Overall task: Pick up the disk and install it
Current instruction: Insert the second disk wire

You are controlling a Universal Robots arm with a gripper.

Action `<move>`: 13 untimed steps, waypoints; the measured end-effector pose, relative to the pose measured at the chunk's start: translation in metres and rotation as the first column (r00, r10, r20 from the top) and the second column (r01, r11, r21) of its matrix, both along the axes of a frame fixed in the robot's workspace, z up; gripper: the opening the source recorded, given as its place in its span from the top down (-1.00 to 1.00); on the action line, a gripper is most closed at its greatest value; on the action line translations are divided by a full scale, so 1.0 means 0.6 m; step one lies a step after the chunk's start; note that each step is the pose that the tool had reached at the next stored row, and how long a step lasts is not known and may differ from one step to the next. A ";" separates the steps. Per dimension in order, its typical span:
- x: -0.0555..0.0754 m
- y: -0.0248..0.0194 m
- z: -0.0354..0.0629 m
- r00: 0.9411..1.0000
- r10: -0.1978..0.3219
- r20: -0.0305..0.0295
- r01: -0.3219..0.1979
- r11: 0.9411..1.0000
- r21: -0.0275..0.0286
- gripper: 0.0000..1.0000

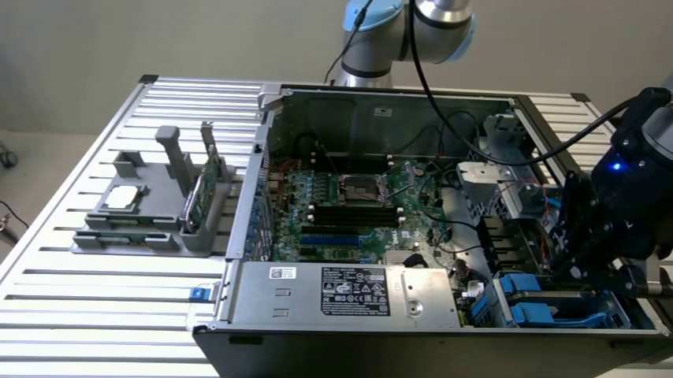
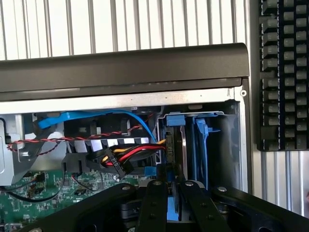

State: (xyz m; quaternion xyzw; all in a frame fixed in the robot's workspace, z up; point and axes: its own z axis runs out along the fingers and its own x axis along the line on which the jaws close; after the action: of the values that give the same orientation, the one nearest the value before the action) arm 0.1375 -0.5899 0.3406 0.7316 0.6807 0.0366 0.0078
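Down at four o'clock inside the computer case (image 1: 494, 98), the gripper (image 2: 175, 193) pinches the disk (image 2: 179, 150) upright.

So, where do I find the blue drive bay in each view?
Exterior view: the blue drive bay sits in the case's corner at the exterior view's lower right, under the gripper.
Wrist view: it stands just beyond the gripper, against the case wall.
Shared landmark: the green motherboard.
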 end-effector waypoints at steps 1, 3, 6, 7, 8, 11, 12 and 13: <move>0.000 -0.0003 -0.001 1.000 0.000 0.000 0.000 1.000 0.000 0.67; 0.000 -0.0011 -0.002 1.000 0.001 0.001 -0.001 1.000 0.001 0.67; 0.000 -0.0024 -0.003 1.000 0.001 0.002 -0.001 1.000 0.003 0.67; 0.000 -0.0028 -0.004 1.000 0.001 0.002 -0.001 1.000 0.004 0.67; 0.000 -0.0033 -0.004 1.000 0.001 0.002 -0.001 1.000 0.005 0.67; 0.000 -0.0067 -0.005 1.000 0.002 0.004 -0.002 1.000 0.013 0.67; 0.000 -0.0081 -0.005 1.000 0.002 0.005 -0.002 1.000 0.017 0.67; 0.000 -0.0095 -0.006 1.000 0.002 0.006 -0.002 1.000 0.021 0.67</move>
State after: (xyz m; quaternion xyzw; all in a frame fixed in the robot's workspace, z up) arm 0.1372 -0.5955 0.3372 0.7310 0.6809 0.0457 0.0021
